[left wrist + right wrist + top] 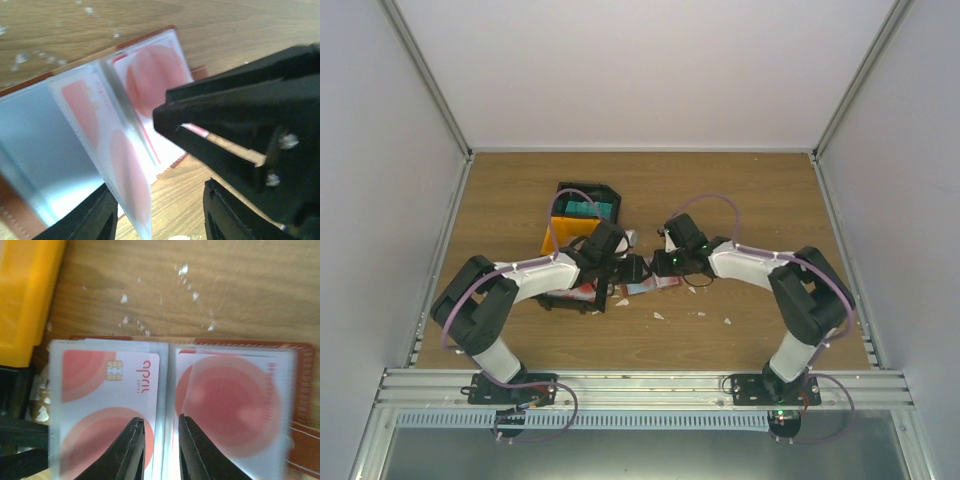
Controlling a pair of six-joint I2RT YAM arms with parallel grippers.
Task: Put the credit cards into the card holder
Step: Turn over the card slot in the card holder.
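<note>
The card holder (304,390) lies open on the table, brown cover down and clear sleeve pages up. Red-and-white credit cards (110,390) (235,405) sit inside the sleeves on both sides of the fold. My right gripper (160,418) is open a narrow gap, with its tips over the fold between the two pages. My left gripper (157,184) is partly open, and one raised sleeve page (125,165) stands between its fingers, close to the left one. From above, both grippers (638,268) (662,264) meet over the holder (655,284).
A black bin (605,192) holding teal cards (582,208) stands behind the left arm, with a yellow bin (552,240) next to it. The yellow bin (25,295) is close to the holder's left side. White scraps (658,315) dot the wooden table.
</note>
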